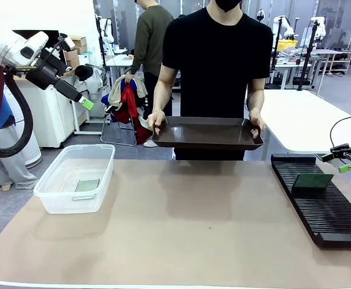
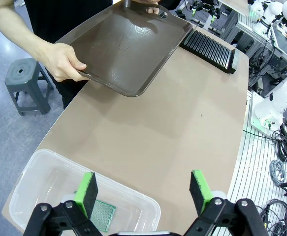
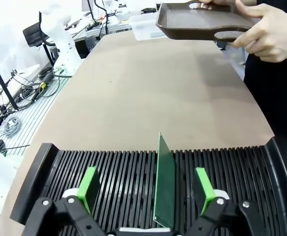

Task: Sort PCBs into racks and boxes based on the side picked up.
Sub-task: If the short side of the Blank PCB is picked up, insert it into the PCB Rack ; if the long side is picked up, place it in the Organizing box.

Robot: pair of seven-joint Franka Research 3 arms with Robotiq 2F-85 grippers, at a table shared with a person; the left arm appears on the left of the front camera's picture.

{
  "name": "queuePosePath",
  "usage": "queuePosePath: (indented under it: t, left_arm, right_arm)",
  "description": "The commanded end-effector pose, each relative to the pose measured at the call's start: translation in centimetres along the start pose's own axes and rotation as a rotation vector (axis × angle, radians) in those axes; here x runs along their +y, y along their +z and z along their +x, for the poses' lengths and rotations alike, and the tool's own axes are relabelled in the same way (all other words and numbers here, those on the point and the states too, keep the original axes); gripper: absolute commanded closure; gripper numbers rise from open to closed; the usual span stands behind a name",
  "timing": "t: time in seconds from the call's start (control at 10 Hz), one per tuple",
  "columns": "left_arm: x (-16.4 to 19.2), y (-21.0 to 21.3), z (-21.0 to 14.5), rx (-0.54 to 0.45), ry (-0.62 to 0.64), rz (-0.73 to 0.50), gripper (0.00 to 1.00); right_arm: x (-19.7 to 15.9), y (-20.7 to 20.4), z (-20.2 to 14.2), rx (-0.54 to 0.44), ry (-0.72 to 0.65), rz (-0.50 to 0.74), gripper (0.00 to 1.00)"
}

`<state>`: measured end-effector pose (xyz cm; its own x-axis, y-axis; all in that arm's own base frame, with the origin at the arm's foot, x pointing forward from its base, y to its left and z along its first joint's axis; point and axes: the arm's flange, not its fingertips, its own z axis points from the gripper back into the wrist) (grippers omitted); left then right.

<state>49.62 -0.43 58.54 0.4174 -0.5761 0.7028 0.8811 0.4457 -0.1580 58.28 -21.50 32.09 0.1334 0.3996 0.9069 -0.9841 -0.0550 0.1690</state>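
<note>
Two PCBs [image 1: 312, 181], rack [image 1: 332, 211], box [image 1: 55, 186]

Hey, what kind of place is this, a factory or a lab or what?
Most likely a robotics lab or data-collection space: other white robot arms stand at worktables behind the person, loose cables trail on the floor, and a slotted rack sits on the shared table.

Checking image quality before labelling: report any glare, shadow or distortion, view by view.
Front view: soft shadow on the table under the tray. Left wrist view: glare on the tray, wide-angle bending of the table edge. Right wrist view: sharp on the upright PCB; overexposed top-left background.
</note>
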Motion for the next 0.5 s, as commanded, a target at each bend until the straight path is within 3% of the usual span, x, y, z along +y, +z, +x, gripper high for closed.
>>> queuePosePath:
  t: [0.0, 0.4]
  left_arm:
    - [-0.02, -0.03, -0.08, 0.001, -0.01, -0.006, 0.0]
    - [-0.02, -0.03, -0.08, 0.001, -0.01, -0.006, 0.0]
  right_arm:
    - [-0.51, -0.02, -0.33, -0.007, 0.008, 0.016, 0.0]
    - [-0.51, -0.02, -0.33, -0.007, 0.008, 0.016, 0.0]
